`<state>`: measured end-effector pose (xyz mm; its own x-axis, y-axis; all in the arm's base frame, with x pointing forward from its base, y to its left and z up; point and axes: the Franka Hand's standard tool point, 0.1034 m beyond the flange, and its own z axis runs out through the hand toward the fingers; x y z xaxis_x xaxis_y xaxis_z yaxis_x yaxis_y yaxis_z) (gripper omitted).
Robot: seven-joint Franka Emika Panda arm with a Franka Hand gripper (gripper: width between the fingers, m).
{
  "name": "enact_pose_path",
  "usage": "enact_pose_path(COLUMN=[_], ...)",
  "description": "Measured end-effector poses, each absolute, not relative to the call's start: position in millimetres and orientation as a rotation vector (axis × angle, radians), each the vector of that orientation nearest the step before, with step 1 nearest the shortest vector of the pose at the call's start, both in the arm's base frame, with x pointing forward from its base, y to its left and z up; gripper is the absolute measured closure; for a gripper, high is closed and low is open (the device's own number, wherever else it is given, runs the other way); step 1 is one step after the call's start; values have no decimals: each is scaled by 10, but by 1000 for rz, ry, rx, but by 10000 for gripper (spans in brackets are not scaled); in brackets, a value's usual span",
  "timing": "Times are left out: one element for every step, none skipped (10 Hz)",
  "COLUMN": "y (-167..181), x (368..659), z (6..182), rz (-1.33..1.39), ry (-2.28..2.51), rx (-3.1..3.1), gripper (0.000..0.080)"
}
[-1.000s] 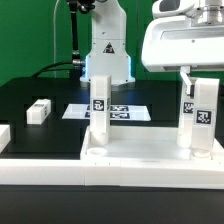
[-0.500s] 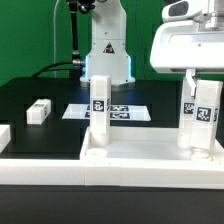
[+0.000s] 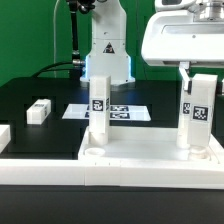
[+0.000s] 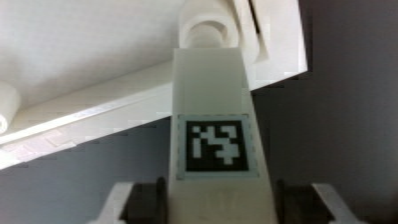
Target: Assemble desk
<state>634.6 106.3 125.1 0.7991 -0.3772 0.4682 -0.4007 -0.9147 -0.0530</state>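
Note:
The desk panel (image 3: 150, 165), white and rimmed, lies at the front. One white tagged leg (image 3: 99, 110) stands upright on its corner at the exterior view's left. A second leg (image 3: 197, 118) stands on the corner at the right, leaning slightly, and my gripper (image 3: 198, 82) is shut on its upper end from above. In the wrist view this leg (image 4: 217, 100) runs down to a round socket at the panel's corner (image 4: 71, 130), and the gripper (image 4: 217, 205) has a finger on each side of it. A loose leg (image 3: 38, 110) lies on the black table.
The marker board (image 3: 122, 110) lies flat behind the panel, in front of the robot base (image 3: 105, 55). Another white part (image 3: 4, 136) shows at the left edge. Green wall behind.
The hand turned and shifted slightly to the right, then came back. The held leg leaned over with it and now stands a little tilted. The panel and its other standing leg also shifted slightly left.

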Motion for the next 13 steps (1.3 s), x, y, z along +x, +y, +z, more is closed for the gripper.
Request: enact_pose_path(y=[1048, 1033, 1068, 1113, 1144, 1172, 1175, 1171, 1169, 1167, 1163, 1162, 1164], x=[6361, 6365, 6343, 6326, 6337, 6345, 6351, 6353, 6355, 6356, 6358, 6359, 6358], z=[1252, 1250, 1194, 1141, 1134, 1132, 1131, 1132, 1131, 1131, 1134, 1134, 1133], rz=[750, 751, 744, 745, 767, 784, 794, 797, 802, 809, 809, 809, 808], ry=[-635, -630, -626, -610, -596, -586, -580, -578, -577, -577, -577, -574, -572], rx=[2931, 2930, 2929, 2927, 2927, 2927, 2923, 2923, 2922, 2922, 2921, 2921, 2922], gripper=[506, 506, 506, 506, 506, 506, 506, 506, 506, 506, 506, 499, 499])
